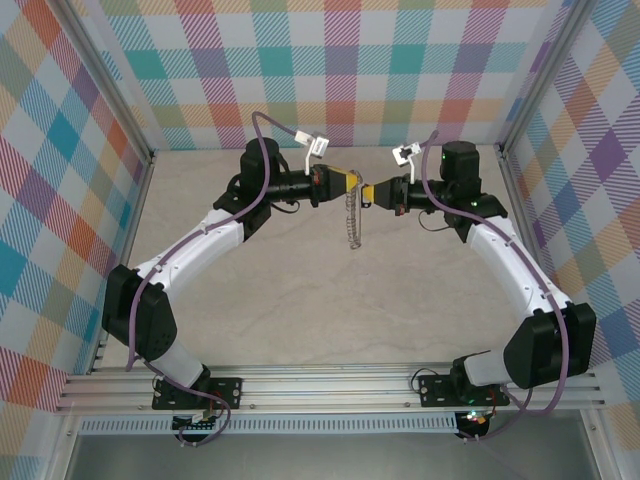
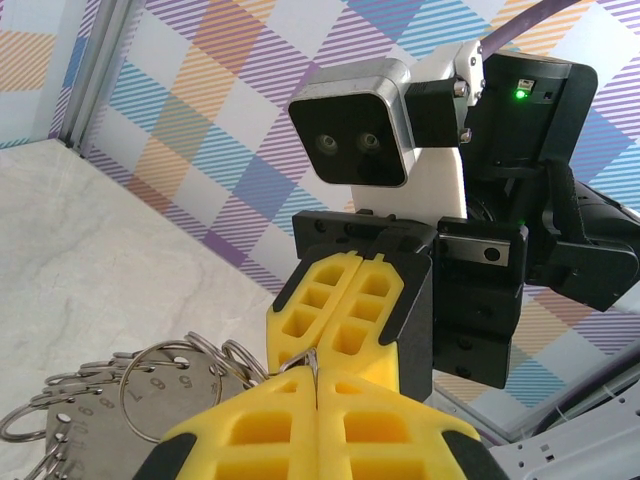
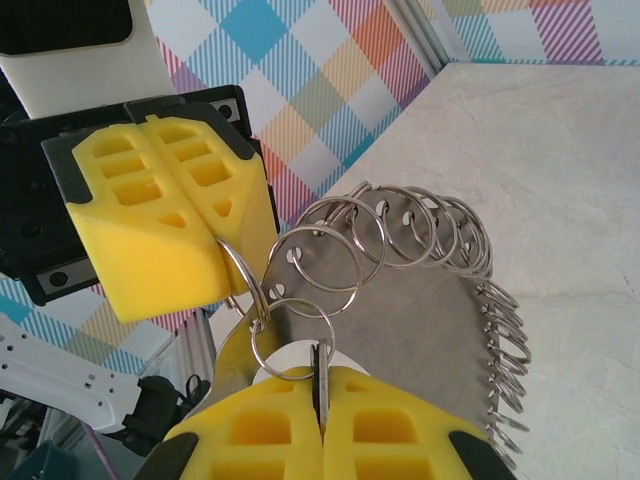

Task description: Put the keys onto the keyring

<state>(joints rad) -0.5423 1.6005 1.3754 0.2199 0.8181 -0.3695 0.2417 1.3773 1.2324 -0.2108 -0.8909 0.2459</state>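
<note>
Keyring (image 3: 400,320) is seen closest in the right wrist view: a flat grey metal plate whose edge is threaded with many small split rings. Nearest the lens, the right gripper (image 3: 320,400) is clenched. Its yellow pads are pressed together on a thin metal piece (image 3: 320,368) that stands against one small ring; whether that piece is a key cannot be told. Just beyond, the left gripper (image 3: 205,235) is likewise clamped tight, with a small split ring (image 3: 240,285) pinched at its tip.

From above, the two grippers are shown meeting tip to tip over the middle of the pale table (image 1: 250,300). The plate is viewed edge-on there, its long axis running from their meeting point toward the arm bases. It therefore lies between and below both sets of fingers, closer to the left arm. Any threading move is judged to run along the line joining the two grippers. Pastel checked walls (image 1: 340,70) are seen farthest off.
</note>
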